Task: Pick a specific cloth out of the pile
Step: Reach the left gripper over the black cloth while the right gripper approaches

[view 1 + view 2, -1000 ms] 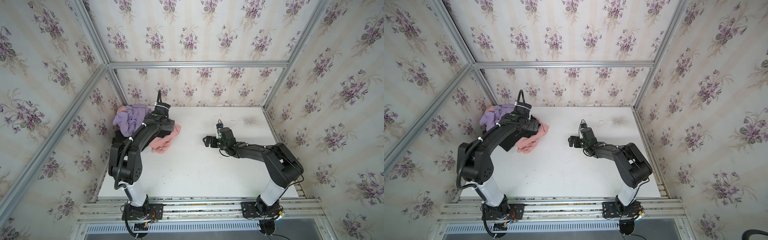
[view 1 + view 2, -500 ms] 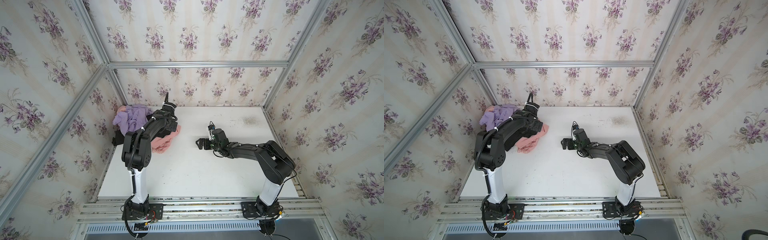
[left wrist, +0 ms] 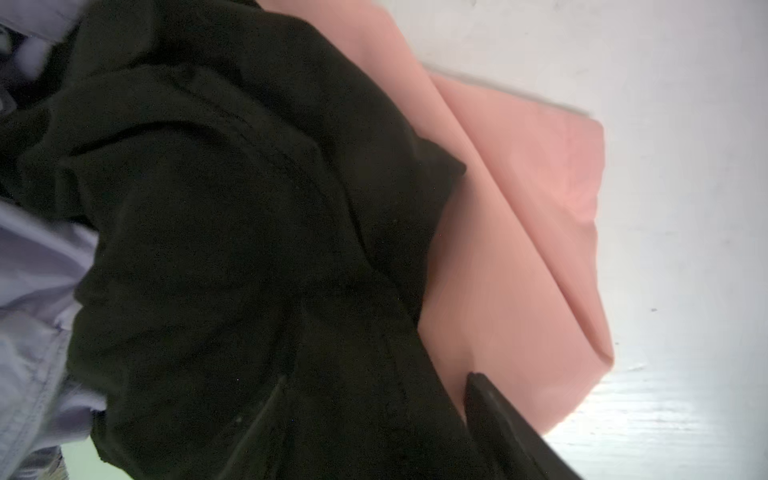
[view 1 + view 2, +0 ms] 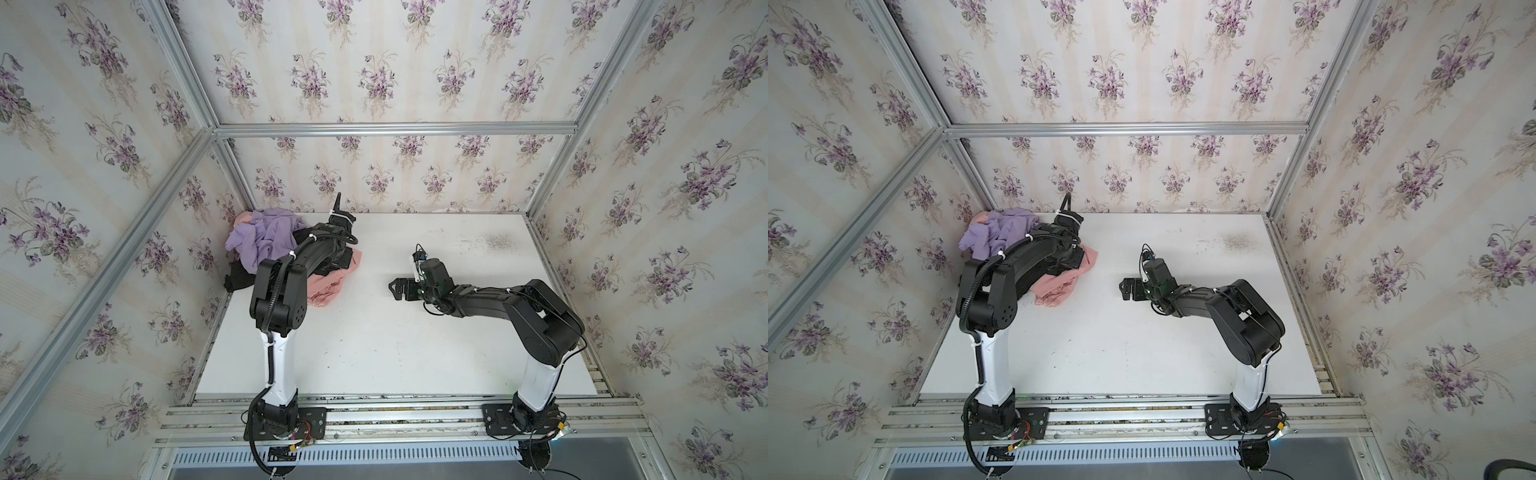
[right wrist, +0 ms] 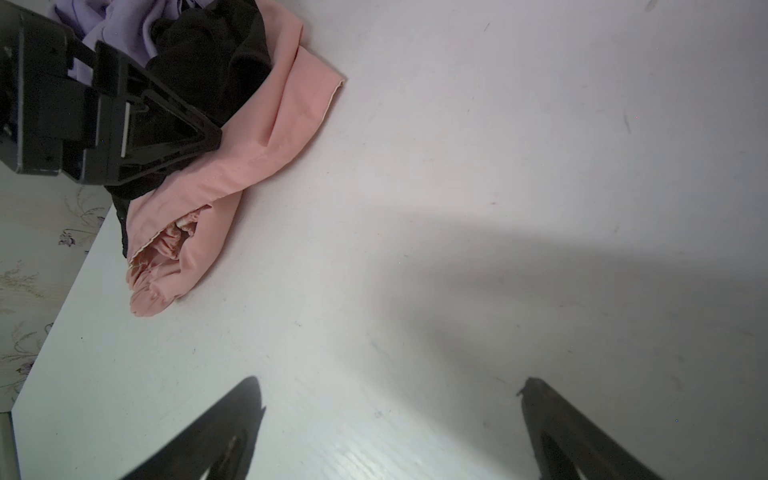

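A robot lab cell: aluminium frame, floral wallpaper panels, white table.

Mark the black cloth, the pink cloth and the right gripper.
black cloth (image 3: 249, 228): left wrist view, middle of its bunched folds.
pink cloth (image 5: 299, 91): right wrist view, flat fold near its hemmed corner.
right gripper (image 5: 390, 386): right wrist view, midway between its open fingertips.

Black cloth: plain matte black, unpatterned. Lilac-purple cloth: plain. Salmon-pink cloth: plain, with a paler hem. Table: white, with grey scuffs. Wallpaper: cream stripes, purple floral sprays, grey-green leaves.
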`<state>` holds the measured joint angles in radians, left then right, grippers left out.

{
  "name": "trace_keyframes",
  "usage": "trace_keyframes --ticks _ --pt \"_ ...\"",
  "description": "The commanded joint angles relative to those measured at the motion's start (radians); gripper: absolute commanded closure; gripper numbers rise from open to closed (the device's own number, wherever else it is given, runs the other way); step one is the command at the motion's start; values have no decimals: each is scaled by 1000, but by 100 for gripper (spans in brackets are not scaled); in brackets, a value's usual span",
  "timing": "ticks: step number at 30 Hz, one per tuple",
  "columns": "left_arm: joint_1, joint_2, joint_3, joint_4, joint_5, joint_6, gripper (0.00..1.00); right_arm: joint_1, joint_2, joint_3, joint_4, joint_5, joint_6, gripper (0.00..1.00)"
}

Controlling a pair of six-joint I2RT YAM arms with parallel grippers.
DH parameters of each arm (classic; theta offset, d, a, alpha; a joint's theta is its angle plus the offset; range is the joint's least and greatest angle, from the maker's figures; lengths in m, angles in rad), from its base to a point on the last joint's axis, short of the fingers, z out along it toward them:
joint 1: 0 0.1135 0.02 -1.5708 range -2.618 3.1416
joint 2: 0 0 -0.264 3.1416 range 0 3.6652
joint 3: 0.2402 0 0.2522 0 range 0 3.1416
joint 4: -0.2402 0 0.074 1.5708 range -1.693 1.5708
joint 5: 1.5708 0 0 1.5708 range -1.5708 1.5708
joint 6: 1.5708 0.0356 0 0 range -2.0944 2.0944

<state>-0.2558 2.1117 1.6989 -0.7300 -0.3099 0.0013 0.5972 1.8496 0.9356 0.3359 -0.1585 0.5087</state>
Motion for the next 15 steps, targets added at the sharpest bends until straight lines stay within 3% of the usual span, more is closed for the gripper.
trace_keyframes --ticks 1,6,9,15 --pt "1 -1 8 -5 -27 3 36 1 3 12 26 6 9 0" --pt "2 -7 12 -6 -28 -1 44 2 7 9 25 11 11 0" --pt "1 -9 16 -8 -26 -2 56 2 11 10 30 4 13 0" --pt "1 -17 19 -11 -28 -4 63 3 4 15 15 -1 7 0"
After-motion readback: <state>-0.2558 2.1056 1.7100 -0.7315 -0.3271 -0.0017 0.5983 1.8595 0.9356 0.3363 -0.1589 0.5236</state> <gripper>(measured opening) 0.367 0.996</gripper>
